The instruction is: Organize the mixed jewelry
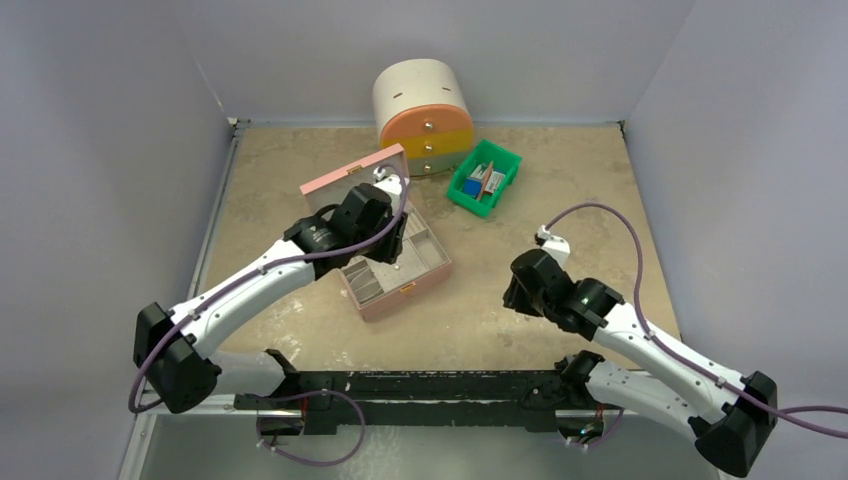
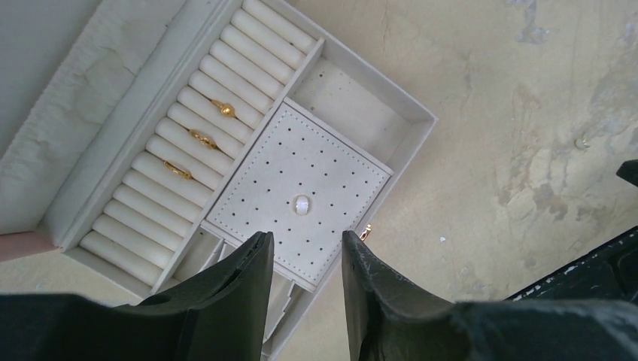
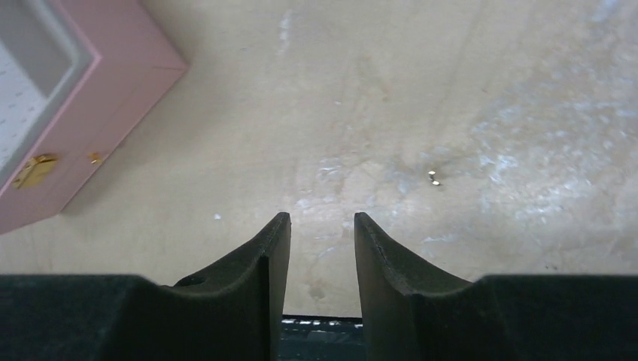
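No text, label, brand or number can be read in any view. Any print on the coloured items point(image 1: 477, 181) in the green bin point(image 1: 466, 201), near the table's point(image 1: 600, 200) far edge, is too small to make out.

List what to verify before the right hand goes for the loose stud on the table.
1. The right hand is open and empty: ok.
2. The loose stud is in plain view on the bare table: ok.
3. The stud is lined up between the fingers: not ok, it lies off to their right in the wrist view.
4. The jewelry box has its lid open: ok.
5. The left hand is empty, jaws apart, over the earring panel: ok.
6. Three gold rings are seated in the ring rolls: ok.
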Tool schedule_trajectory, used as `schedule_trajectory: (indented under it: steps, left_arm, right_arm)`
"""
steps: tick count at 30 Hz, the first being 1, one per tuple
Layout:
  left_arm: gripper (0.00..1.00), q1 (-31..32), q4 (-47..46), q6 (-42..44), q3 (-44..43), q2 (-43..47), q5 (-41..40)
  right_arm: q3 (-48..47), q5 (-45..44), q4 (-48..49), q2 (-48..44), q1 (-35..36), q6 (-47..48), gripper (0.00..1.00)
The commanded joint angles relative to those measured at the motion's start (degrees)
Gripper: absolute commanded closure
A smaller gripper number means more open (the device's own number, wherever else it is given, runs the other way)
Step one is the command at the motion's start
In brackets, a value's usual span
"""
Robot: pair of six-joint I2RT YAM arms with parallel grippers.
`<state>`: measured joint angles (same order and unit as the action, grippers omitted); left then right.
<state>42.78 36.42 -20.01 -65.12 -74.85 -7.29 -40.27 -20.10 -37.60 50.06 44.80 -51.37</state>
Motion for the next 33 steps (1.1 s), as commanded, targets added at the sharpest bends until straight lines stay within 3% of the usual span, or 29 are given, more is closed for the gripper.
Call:
schedule_trajectory:
  steps: [1, 12, 33]
  left_arm:
    - [0.62, -0.16, -4.04, -0.79, 0.64, 4.27, -0.25]
    - [0.61, -0.16, -4.08, -0.79, 2.08, 7.88, 0.77]
    - [0.61, -0.16, -3.91, -0.29, 3.91, 9.81, 0.84]
  right_arm:
    - [2.88, -5.83, -5.74, -2.88, -1.54, -7.71, 0.61]
    - [7.25, -5.19, -2.44, 3.85, -6.21, -11.28, 0.65]
    - [11.87, 0.54, 8.06, 11.2, -12.8, -8.78, 0.72]
